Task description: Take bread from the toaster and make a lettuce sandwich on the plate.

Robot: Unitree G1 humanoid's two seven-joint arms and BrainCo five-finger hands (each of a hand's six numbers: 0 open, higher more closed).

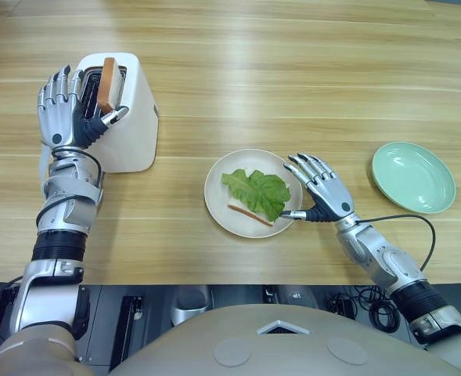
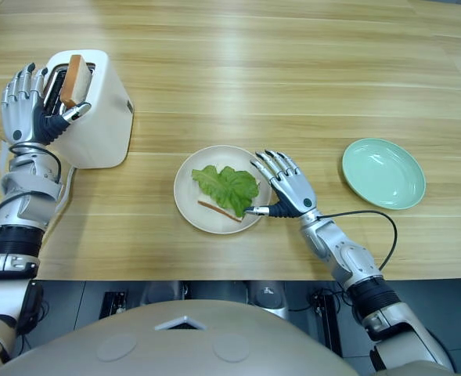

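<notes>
A white toaster [image 1: 132,117] stands at the left of the wooden table with one slice of bread [image 1: 109,82] sticking up from its slot. My left hand [image 1: 62,113] is at the toaster's left side, fingers spread and pointing up, thumb reaching toward the slice without gripping it. A beige plate [image 1: 217,205] in the middle holds a bread slice [image 1: 243,208] topped with a lettuce leaf [image 1: 257,190]. My right hand [image 1: 320,188] rests open at the plate's right rim, thumb touching the edge near the lettuce.
A pale green plate [image 1: 412,176] lies at the right, beyond my right hand. A black cable [image 1: 418,223] loops from the right wrist over the table's front edge. The table beyond the toaster and plates is bare wood.
</notes>
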